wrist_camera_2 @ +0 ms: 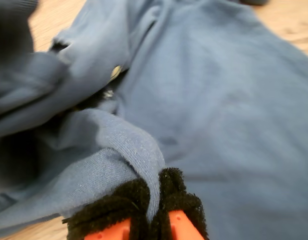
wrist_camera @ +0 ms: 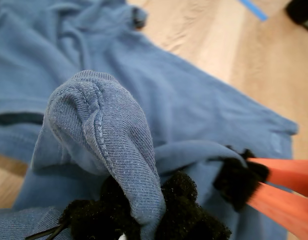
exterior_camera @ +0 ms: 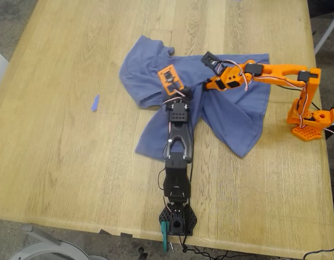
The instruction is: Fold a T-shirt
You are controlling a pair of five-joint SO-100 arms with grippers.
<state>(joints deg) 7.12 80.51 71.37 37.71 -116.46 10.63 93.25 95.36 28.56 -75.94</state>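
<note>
The T-shirt (exterior_camera: 231, 116) is lying crumpled and slate-blue on the wooden desk (exterior_camera: 74, 162), toward the exterior view's upper middle. My first tool (wrist_camera: 144, 210) is pinching a raised ribbed fold of it between black fuzzy pads. My second tool (wrist_camera_2: 154, 200), orange-jawed, is clamping another fold just beside it. A blue tape scrap (exterior_camera: 95, 103) is lying apart, to the exterior view's left.
</note>
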